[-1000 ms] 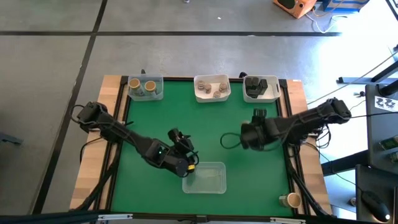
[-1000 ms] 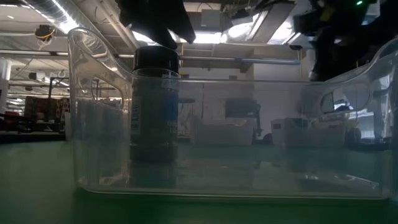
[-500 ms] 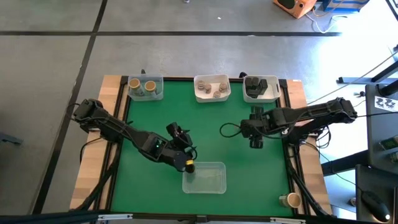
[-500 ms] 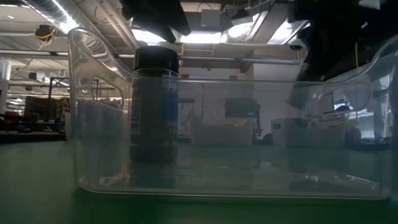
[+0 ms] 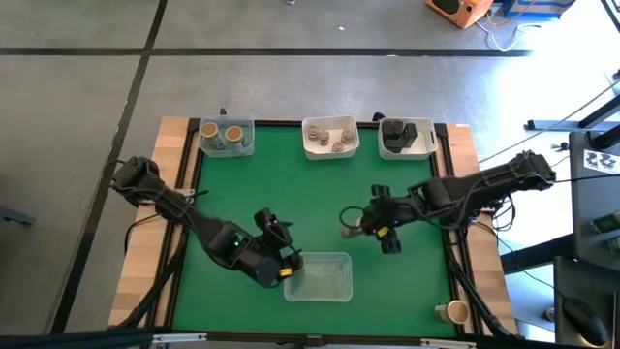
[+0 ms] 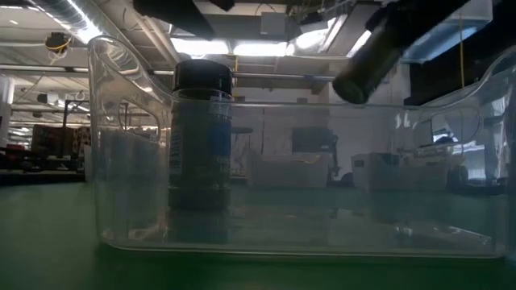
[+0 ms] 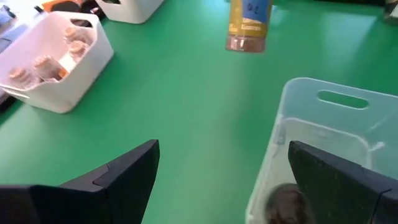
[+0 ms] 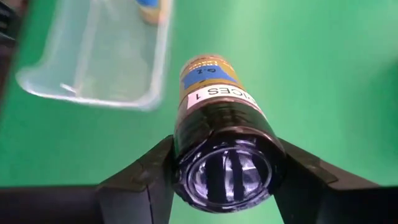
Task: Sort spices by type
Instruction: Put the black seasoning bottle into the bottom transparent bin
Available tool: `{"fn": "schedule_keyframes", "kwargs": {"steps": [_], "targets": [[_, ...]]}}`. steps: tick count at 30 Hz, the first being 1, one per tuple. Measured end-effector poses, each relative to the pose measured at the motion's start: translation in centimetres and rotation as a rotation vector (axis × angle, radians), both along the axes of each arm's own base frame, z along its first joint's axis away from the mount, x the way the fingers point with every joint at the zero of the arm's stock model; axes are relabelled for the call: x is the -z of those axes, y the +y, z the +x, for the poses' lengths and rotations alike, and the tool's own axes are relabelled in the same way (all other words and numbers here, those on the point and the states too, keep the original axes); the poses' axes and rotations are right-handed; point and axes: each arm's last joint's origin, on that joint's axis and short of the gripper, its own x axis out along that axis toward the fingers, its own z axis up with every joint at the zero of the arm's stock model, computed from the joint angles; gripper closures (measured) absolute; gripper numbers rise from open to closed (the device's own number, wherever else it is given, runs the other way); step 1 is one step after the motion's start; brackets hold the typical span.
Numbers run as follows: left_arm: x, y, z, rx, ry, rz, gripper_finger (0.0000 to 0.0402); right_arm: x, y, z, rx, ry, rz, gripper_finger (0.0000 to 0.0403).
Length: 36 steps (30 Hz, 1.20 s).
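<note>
I've got a black-capped spice jar (image 8: 214,118) pinched by its cap between the right gripper (image 5: 373,228) fingers, held tipped over above the green surface (image 5: 320,199) just right of centre in the overhead frame. Another jar (image 6: 201,149) is standing upright at the left end of the clear tray (image 5: 320,276) at bottom centre, and the left gripper (image 5: 276,262) sits right at that tray's left edge with its fingers spread apart. The rest of the jars sit in the three white bins (image 5: 329,138) along the top edge, except one at the bottom-right corner of the table.
</note>
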Motion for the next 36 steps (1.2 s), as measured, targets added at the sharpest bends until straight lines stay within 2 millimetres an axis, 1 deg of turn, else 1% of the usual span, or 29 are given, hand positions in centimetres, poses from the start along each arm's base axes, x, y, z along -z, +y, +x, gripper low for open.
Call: {"fn": "schedule_keyframes", "kwargs": {"steps": [4, 9, 14, 20, 25, 30, 36], "targets": [[0.1, -1.1, -0.7, -0.003, -0.021, -0.046, 0.0063, -0.5, 1.2, 0.4, -0.037, -0.069, 0.08, 0.0193], [1.7, -2.0, -1.8, -0.029, -0.033, -0.075, 0.0063, -1.2, 2.5, 0.8, -0.075, -0.136, 0.111, 0.0193], [3.3, -2.9, -3.1, -0.077, -0.089, -0.089, 0.0063, -2.2, 3.8, 2.5, -0.106, -0.136, 0.104, 0.0193], [3.9, -4.0, -4.4, -0.106, -0.179, -0.054, 0.0063, -2.7, 5.1, 5.1, -0.132, -0.057, 0.063, 0.0193], [4.6, -4.1, -4.9, -0.135, -0.219, -0.06, 0.0063, -2.1, 6.0, 7.1, -0.135, 0.01, 0.048, 0.0192], [5.5, -3.5, -5.1, -0.186, -0.239, -0.084, 0.0063, -1.0, 6.8, 8.8, -0.149, 0.071, 0.055, 0.0192], [5.9, -3.4, -5.2, -0.201, -0.246, -0.093, 0.0063, 1.1, 7.2, 9.5, -0.133, 0.178, 0.074, 0.0192]]}}
